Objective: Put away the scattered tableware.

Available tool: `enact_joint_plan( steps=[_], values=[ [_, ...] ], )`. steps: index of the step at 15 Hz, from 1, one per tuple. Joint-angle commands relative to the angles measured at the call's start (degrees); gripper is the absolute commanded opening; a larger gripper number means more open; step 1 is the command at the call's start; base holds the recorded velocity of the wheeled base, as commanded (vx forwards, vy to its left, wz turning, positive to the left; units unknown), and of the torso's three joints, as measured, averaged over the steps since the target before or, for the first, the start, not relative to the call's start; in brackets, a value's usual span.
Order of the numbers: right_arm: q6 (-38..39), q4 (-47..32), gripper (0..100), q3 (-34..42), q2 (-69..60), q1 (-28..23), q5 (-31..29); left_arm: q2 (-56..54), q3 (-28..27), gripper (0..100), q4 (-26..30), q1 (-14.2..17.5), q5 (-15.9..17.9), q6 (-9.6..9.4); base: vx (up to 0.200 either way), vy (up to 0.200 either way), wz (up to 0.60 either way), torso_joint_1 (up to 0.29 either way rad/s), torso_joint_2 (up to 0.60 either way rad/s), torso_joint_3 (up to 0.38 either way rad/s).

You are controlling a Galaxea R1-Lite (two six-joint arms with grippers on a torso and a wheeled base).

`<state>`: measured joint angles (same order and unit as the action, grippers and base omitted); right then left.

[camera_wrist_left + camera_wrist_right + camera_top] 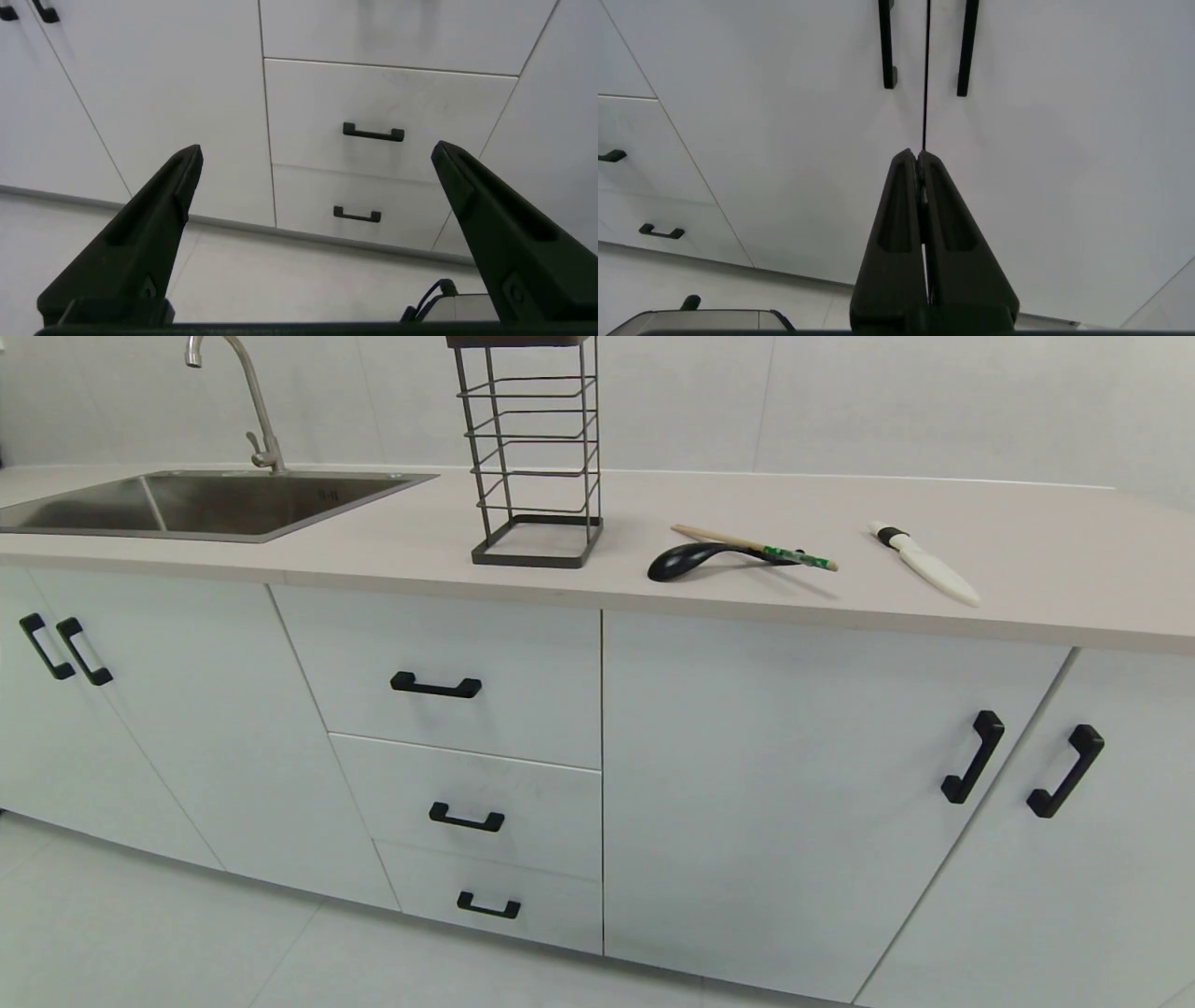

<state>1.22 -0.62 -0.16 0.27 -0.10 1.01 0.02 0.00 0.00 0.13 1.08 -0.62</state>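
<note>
On the beige countertop (pixel 392 546) lie a black spoon (pixel 695 561), a pair of wooden chopsticks (pixel 752 547) resting across the spoon's handle, and a white knife (pixel 924 563) with a black band further right. A tall dark wire rack (pixel 532 457) stands to the left of the spoon. My left gripper (pixel 318 163) is open, held low in front of the cabinet drawers (pixel 388 112). My right gripper (pixel 920 159) is shut with nothing in it, facing the white cabinet doors (pixel 785 103).
A steel sink (pixel 201 502) with a faucet (pixel 247 397) is set into the counter at the far left. Below the counter run white cabinet doors and three drawers with black handles (pixel 436 686). The floor (pixel 159 933) is pale tile.
</note>
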Motion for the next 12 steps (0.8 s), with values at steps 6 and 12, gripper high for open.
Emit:
enact_joint_plan(
  steps=[6, 12],
  values=[
    [0.01, 0.01, 0, -0.02, 0.08, 0.01, 0.04, 0.06, 0.0, 100, 0.0, 0.04, 1.02, -0.17, 0.0, 0.0, 0.0, 0.0, 0.0, 0.0],
    [0.01, 0.01, 0, 0.07, 0.08, 0.01, 0.04, 0.94, -12.66, 100, -8.35, 0.31, 4.01, 0.09, 0.0, 0.0, 0.0, 0.0, 0.0, 0.0]
  ],
)
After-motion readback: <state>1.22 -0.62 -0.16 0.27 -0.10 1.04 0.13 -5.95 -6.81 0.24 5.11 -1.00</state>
